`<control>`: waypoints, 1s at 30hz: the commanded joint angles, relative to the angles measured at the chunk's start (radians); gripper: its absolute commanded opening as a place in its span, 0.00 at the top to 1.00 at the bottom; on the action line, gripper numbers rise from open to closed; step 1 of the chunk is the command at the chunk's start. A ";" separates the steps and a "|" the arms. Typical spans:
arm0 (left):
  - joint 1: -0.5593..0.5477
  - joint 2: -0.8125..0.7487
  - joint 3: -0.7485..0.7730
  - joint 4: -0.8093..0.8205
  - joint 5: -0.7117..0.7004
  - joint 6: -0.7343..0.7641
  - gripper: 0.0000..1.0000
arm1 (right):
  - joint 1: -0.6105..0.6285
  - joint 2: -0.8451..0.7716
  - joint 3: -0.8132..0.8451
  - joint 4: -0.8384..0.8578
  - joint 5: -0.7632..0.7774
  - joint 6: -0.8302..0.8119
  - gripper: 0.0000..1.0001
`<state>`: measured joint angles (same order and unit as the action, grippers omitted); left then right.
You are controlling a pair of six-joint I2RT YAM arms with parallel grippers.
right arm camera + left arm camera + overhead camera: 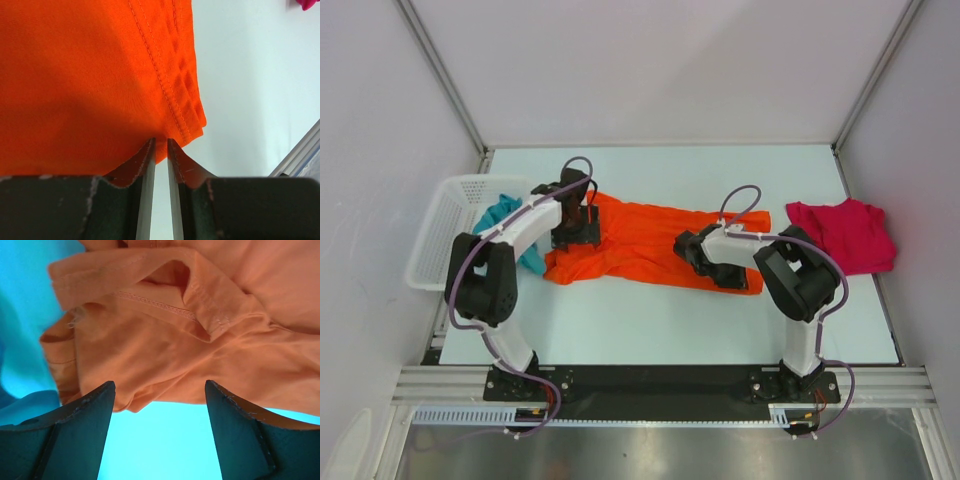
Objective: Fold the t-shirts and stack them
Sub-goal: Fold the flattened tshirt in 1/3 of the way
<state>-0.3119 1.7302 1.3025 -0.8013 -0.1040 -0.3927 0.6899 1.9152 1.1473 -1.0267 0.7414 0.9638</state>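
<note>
Top external view gives you a pale worktop (670, 320) boxed in by white walls (650, 60), with a metal base rail (660, 385) along the near edge where both arms are bolted. The orange t-shirt (640, 240) lies stretched across the middle. The red t-shirt (842, 236) sits crumpled well apart at the right side, and the teal t-shirt (503, 222) spills over the rim of the white basket (445, 235) at the left edge. Your left claw (578, 235) is over the orange shirt's left end; your right claw (688, 248) is at its right part, near the front hem. Bare worktop runs in front of the shirt and behind it.

Left wrist view — the claw's fingers (85, 430) stand wide apart with nothing between them, above bare surface just short of a bunched, stitched edge of the orange cloth.

Right wrist view — the fingers (142, 175) are nearly closed and sit just over the orange shirt at its hemmed corner. Open worktop lies to the right of that corner, out to the frame rail (300, 155).
</note>
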 commanded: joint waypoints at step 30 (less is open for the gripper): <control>0.025 0.430 0.510 -0.059 -0.052 0.015 0.22 | 0.010 0.050 0.019 -0.007 0.015 0.033 0.78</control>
<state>-0.3046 2.1376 1.7065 -0.8249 -0.1139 -0.3981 0.6971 1.9392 1.1618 -1.0462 0.7616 0.9638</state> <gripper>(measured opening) 0.779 0.216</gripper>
